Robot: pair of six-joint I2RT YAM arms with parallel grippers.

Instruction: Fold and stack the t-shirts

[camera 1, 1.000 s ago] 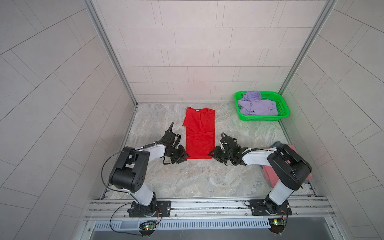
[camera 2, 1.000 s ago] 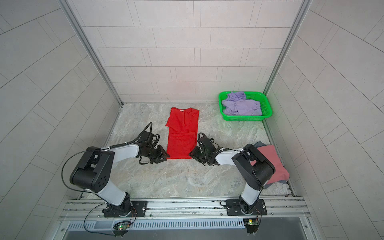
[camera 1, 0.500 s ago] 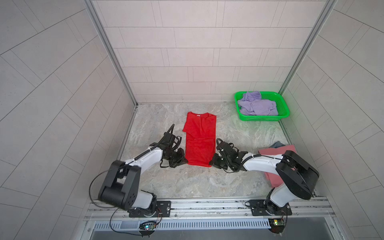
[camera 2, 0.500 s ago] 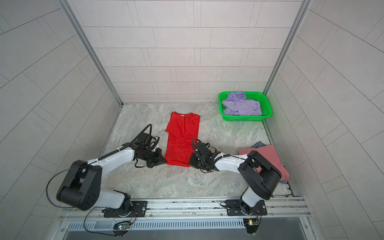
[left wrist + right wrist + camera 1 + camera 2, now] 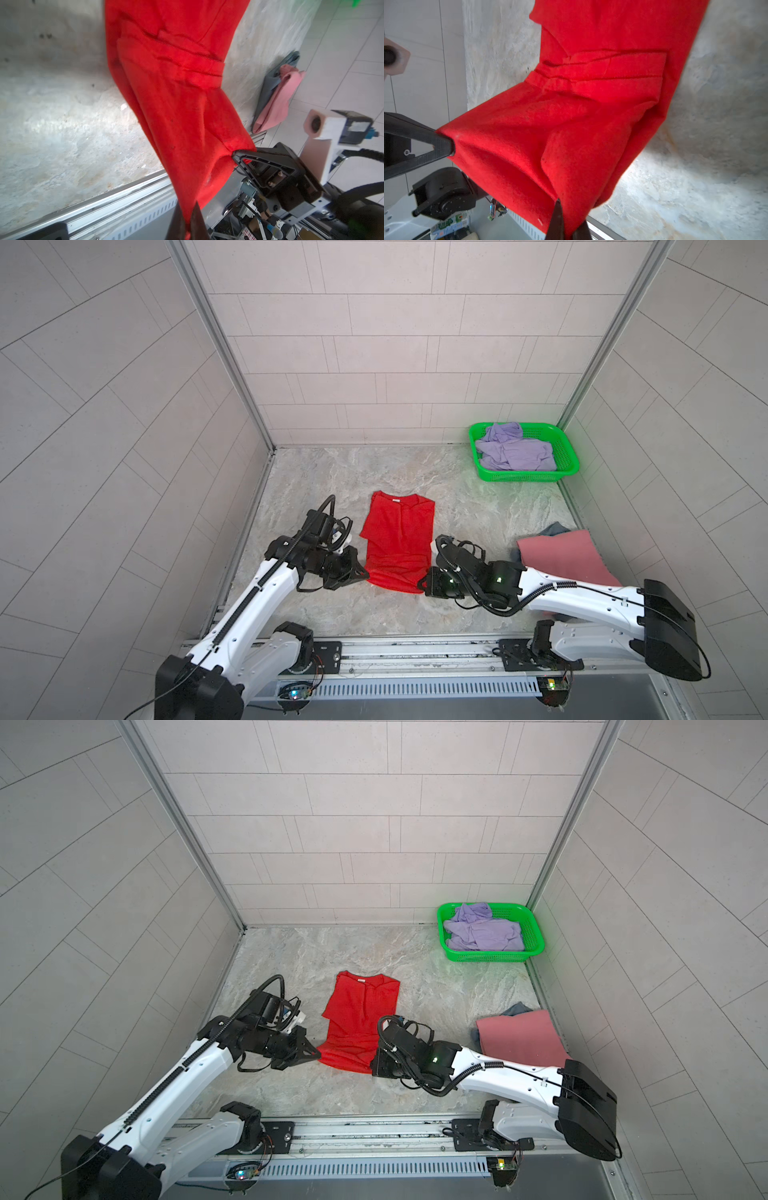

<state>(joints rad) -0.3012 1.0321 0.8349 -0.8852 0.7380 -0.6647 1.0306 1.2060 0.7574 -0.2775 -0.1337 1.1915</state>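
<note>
**Both grippers pinching the red shirt's near hem**

The left gripper (image 5: 365,573) is clamping tight on the near left corner of the bright red cloth t-shirt (image 5: 399,539). The right gripper (image 5: 423,583) is pinching the near right corner, jaws closed on fabric, and both wrist views are showing it clearly. The shirt is lying mid-floor on the grey marbled tabletop (image 5: 478,510), with its collar at the far end and its near hem hanging raised between the two grippers. At the far right, the green plastic mesh basket (image 5: 523,479) is holding a crumpled lavender t-shirt (image 5: 515,454). Near right, a folded dusty pink t-shirt (image 5: 565,558) is sitting on top of a grey-blue t-shirt (image 5: 555,528).
</note>
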